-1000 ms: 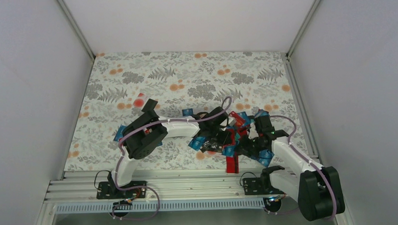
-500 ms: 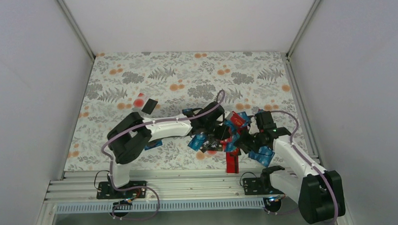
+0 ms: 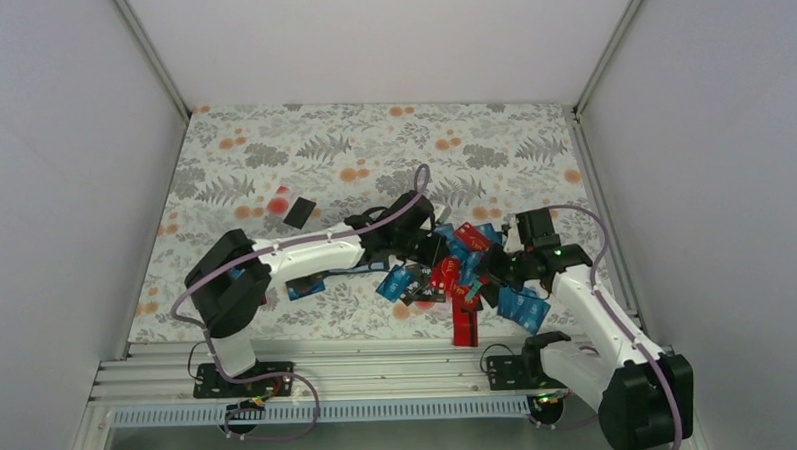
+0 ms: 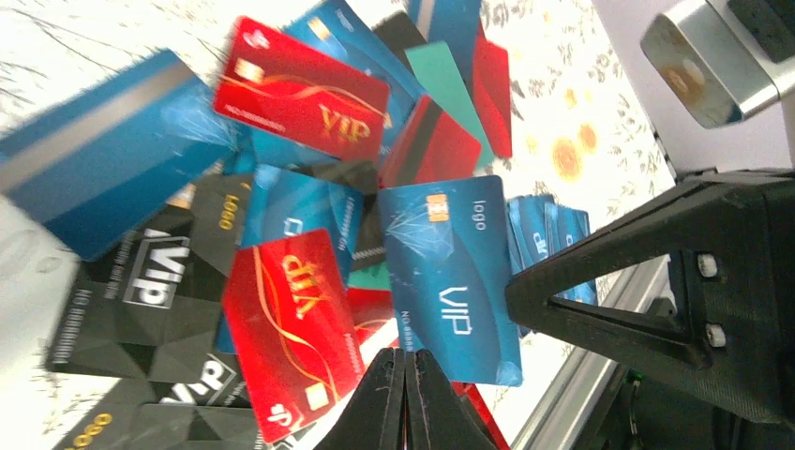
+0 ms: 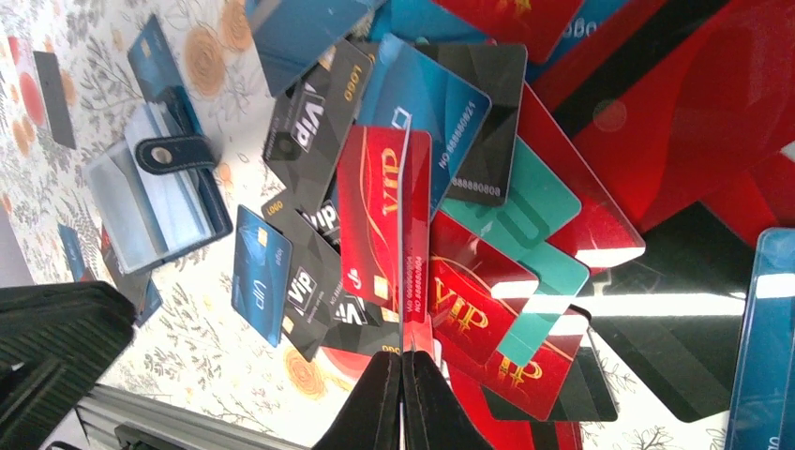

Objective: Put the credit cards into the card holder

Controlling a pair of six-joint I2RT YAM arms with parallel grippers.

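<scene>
Several credit cards in red, blue, black and teal lie heaped at the front right of the table. They fill the left wrist view and the right wrist view. The card holder lies open to the left of the heap, light blue inside, with a dark snap strap; in the top view it shows under the left arm. My left gripper is shut and empty above the heap. My right gripper is shut on a thin card seen edge-on over the heap.
A lone black card lies on the floral table cover behind the left arm. A red card hangs over the front rail. White walls close in the table on three sides.
The left arm has risen and stretched out, its elbow swinging left and its gripper sliding over the heap. The right gripper has risen a little over the cards.
</scene>
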